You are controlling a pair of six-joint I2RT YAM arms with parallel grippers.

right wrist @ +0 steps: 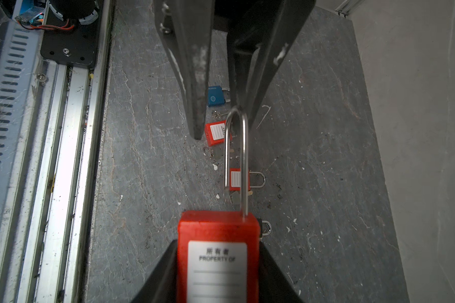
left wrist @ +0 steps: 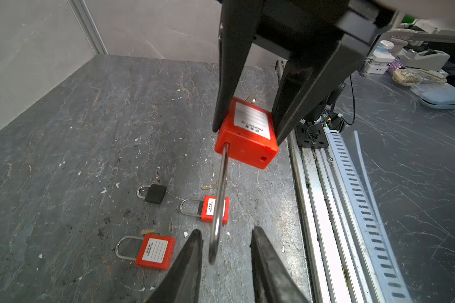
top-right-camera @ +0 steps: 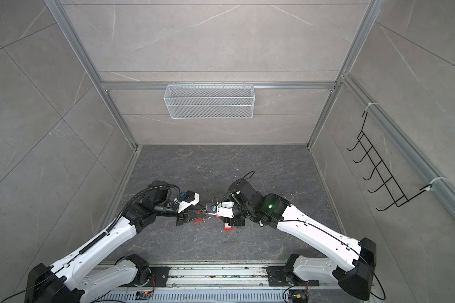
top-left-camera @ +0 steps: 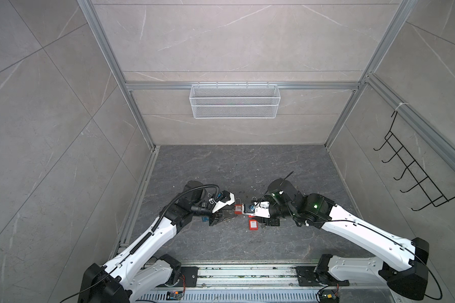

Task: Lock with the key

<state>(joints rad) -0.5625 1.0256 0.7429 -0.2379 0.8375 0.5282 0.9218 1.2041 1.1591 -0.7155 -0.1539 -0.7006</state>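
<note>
Red padlock [right wrist: 217, 228], lower centre of right wrist view: body pinched in right claw [right wrist: 217, 262]. Left claw [left wrist: 226, 232] spread, either side of shackle [left wrist: 219, 210].

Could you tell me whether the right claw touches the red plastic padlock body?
Touching: the left wrist view shows the right claw clamping both sides of the red plastic padlock body.

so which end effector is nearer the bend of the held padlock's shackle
Left. The left end effector straddles the shackle bend; the right end effector clamps the red body at the other end.
</note>
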